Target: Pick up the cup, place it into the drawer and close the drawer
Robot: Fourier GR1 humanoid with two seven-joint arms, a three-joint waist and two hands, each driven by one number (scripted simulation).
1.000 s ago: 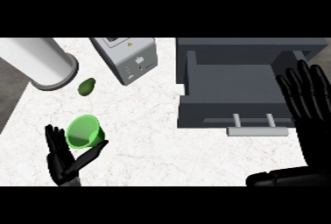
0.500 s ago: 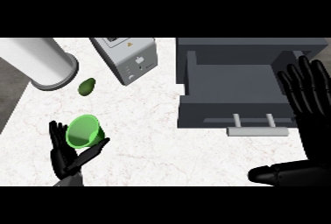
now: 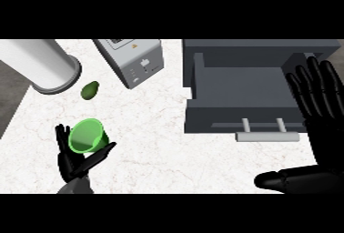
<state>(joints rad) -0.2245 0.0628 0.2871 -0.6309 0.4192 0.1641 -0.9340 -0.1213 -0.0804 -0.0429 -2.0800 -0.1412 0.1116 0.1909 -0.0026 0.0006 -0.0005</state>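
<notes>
A green cup (image 3: 87,135) stands beside my open left hand (image 3: 75,163) at the lower left, its mouth facing up. The fingers and thumb are open on either side of it, and it rests on the white counter. The grey drawer (image 3: 201,82) stands pulled open at the upper right, and nothing shows inside it. Its pale bar handle (image 3: 266,134) faces me. My right hand (image 3: 321,104) is open, fingers straight and pointing away, over the drawer's right side, with the thumb (image 3: 292,179) low at the right.
A large white cylinder (image 3: 42,63) lies at the upper left with a small dark green fruit (image 3: 89,89) beside it. A grey appliance (image 3: 134,61) with buttons stands at the back, left of the drawer. The counter's left edge (image 3: 13,119) runs close to my left hand.
My right hand has drifted slightly farther away over the drawer. The left hand has moved right and a little farther away, up to the cup; the cup has barely moved.
</notes>
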